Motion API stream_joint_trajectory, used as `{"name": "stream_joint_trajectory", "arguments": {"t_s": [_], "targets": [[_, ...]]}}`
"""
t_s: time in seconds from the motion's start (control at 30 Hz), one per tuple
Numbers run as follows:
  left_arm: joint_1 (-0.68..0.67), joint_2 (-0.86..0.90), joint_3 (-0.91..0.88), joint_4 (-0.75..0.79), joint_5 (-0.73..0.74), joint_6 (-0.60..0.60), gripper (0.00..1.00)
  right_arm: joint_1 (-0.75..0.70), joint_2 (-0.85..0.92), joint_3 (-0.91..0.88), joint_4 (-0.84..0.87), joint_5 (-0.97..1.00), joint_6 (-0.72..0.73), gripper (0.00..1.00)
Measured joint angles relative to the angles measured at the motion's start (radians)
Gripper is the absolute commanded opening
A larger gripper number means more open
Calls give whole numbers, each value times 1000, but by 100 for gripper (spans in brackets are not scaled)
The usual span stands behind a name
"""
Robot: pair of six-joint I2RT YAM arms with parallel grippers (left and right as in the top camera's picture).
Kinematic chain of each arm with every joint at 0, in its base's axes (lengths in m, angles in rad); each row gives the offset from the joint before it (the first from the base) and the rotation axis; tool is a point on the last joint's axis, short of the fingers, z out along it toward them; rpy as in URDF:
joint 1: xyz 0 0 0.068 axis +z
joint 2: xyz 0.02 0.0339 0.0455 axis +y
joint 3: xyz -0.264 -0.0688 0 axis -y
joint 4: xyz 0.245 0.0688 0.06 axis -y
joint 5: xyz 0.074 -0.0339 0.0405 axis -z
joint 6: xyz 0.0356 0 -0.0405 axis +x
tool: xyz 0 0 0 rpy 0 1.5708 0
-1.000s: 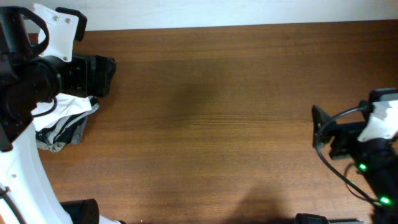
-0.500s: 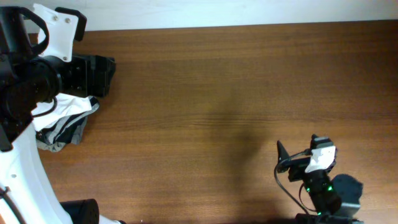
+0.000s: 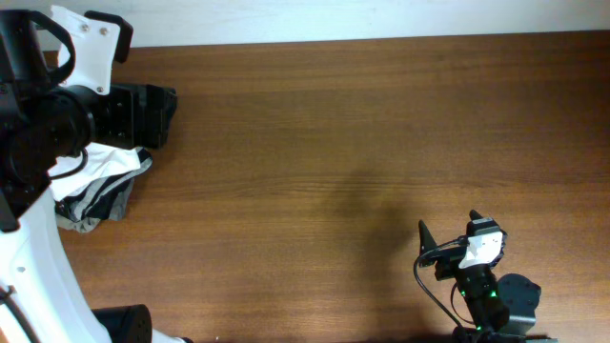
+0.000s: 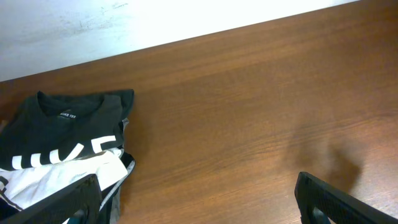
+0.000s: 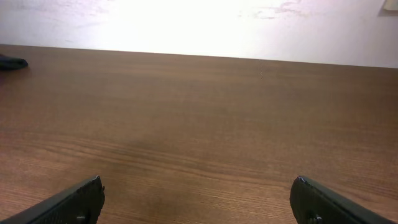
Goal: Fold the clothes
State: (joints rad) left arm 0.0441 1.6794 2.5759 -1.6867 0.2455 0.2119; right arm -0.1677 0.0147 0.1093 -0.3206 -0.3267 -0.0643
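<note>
The clothes (image 4: pixel 65 118), a dark charcoal shirt with white block lettering, lie folded at the table's far left, with a white garment (image 4: pixel 59 175) partly over their near part. In the overhead view this pile (image 3: pixel 100 191) lies partly under my left arm. My left gripper (image 4: pixel 199 208) is open and holds nothing; its left finger hangs over the pile's near edge. From above, the left gripper (image 3: pixel 152 114) is a black block just above the pile. My right gripper (image 5: pixel 199 208) is open over bare wood; seen from above, the right gripper (image 3: pixel 448 227) is near the front edge.
The brown wooden table (image 3: pixel 324 143) runs wide between the two arms. A white wall (image 5: pixel 205 25) borders its far edge. A grey garment (image 3: pixel 84 221) pokes out at the bottom of the pile.
My right arm has swung from the table's right edge leftward and toward the front edge. The left arm and the pile have not moved.
</note>
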Motion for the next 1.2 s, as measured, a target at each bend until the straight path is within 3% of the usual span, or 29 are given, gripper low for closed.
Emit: {"name": "stream_joint_trajectory", "arguments": {"t_s": [0.77,0.9,1.2], "targets": [[0,-4,-12,46,-10,0,99,0,0,-2,0,0,0,99],[-7,-80,-213,307,-6,0,99,0,0,-2,0,-1,0,99],[-59,-512,-1126,1055,-4,0,99,0,-2,-3,2,-4,0,99]]}}
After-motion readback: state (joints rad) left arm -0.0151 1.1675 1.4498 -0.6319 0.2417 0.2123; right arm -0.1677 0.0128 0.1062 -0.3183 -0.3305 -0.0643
